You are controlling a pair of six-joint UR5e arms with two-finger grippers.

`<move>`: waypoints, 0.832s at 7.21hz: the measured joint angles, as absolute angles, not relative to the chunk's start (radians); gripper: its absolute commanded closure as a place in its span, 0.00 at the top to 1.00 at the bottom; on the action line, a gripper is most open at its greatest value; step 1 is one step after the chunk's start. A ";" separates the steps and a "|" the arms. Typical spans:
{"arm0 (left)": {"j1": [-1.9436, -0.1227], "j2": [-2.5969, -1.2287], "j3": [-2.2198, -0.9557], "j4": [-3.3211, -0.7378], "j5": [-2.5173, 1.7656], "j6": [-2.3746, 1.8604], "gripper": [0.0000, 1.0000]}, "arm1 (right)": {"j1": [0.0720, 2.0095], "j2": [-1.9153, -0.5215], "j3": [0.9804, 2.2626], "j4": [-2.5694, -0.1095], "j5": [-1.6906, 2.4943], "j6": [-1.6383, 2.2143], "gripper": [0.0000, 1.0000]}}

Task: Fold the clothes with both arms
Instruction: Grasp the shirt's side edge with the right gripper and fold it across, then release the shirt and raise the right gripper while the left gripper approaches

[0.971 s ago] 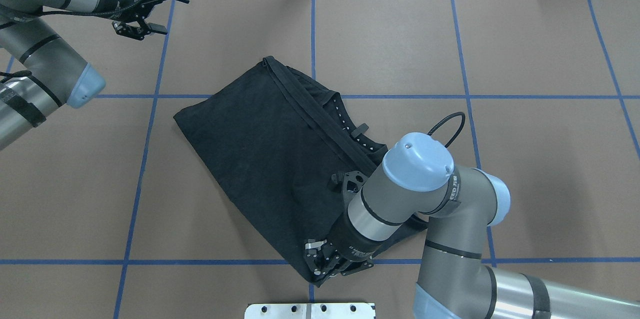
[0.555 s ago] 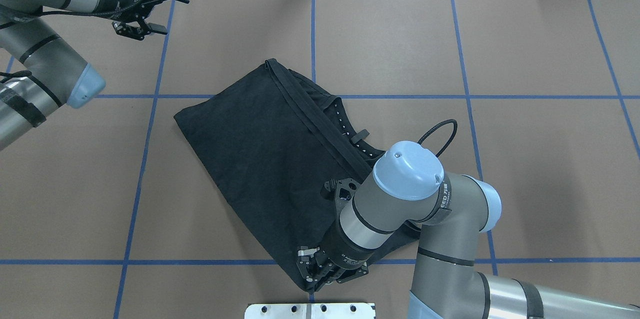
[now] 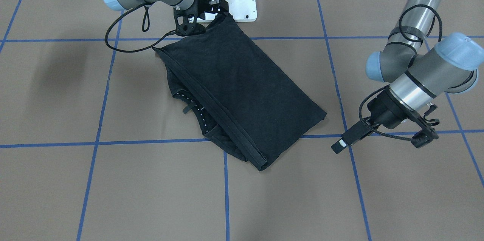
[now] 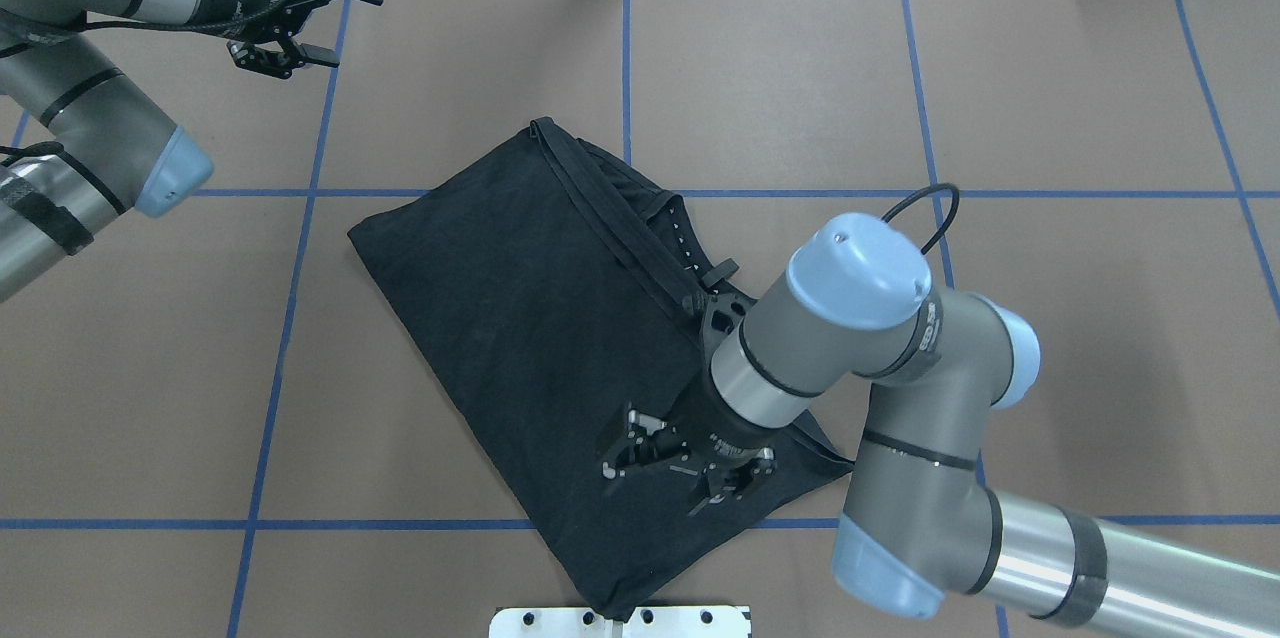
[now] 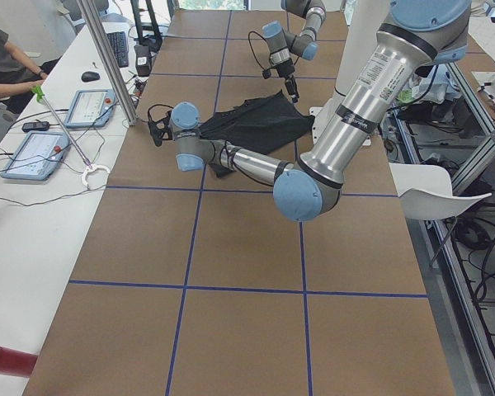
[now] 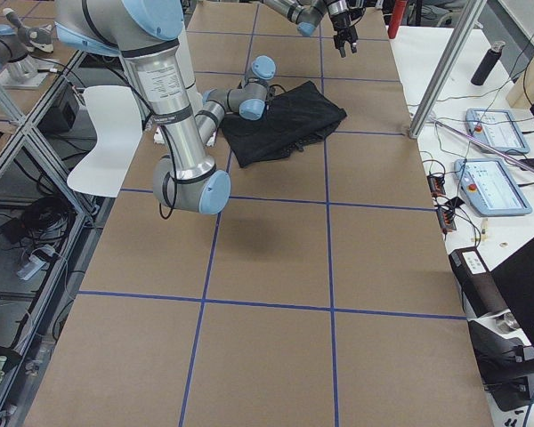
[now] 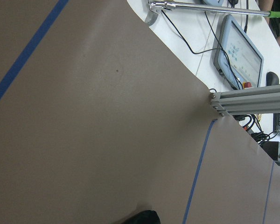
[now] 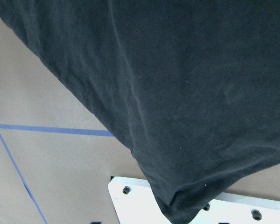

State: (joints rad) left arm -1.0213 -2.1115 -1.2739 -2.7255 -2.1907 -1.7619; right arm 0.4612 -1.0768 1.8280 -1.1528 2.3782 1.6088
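The clothes are one black T-shirt [image 4: 540, 318], folded and lying slantwise mid-table, collar edge with small white marks on the right. In the front-facing view the T-shirt [image 3: 245, 86] reaches up to the base plate. My right gripper [image 4: 680, 466] hovers open over the shirt's near part with nothing in it, and the right gripper [image 3: 200, 14] sits beside the near corner. That corner fills the right wrist view as dark cloth [image 8: 186, 93]. My left gripper [image 4: 342, 26] stands open at the far left, off the shirt, and the left gripper [image 3: 382, 142] is empty.
The white bolted base plate [image 4: 540, 620] lies under the shirt's near corner; the same base plate [image 8: 130, 196] shows from the right wrist. Blue tape lines cross the brown table [image 4: 1050, 338]. Beyond the far edge are an aluminium post [image 7: 252, 100], tablets [image 5: 37, 153] and a person [image 5: 0, 49].
My right gripper has let go of the shirt's near corner, opened and moved back over the shirt. The corner now lies nearer the base plate. The left arm has barely moved.
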 measured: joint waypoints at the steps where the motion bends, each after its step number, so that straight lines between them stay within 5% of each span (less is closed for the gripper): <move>1: -1.006 -2.078 -1.309 -2.726 -2.190 -1.756 1.00 | 0.525 -1.084 1.827 -1.153 2.401 1.608 1.00; 6: -0.808 -1.952 -1.394 -2.631 -2.070 -1.716 0.98 | 0.706 -1.107 1.811 -1.153 2.408 1.583 1.00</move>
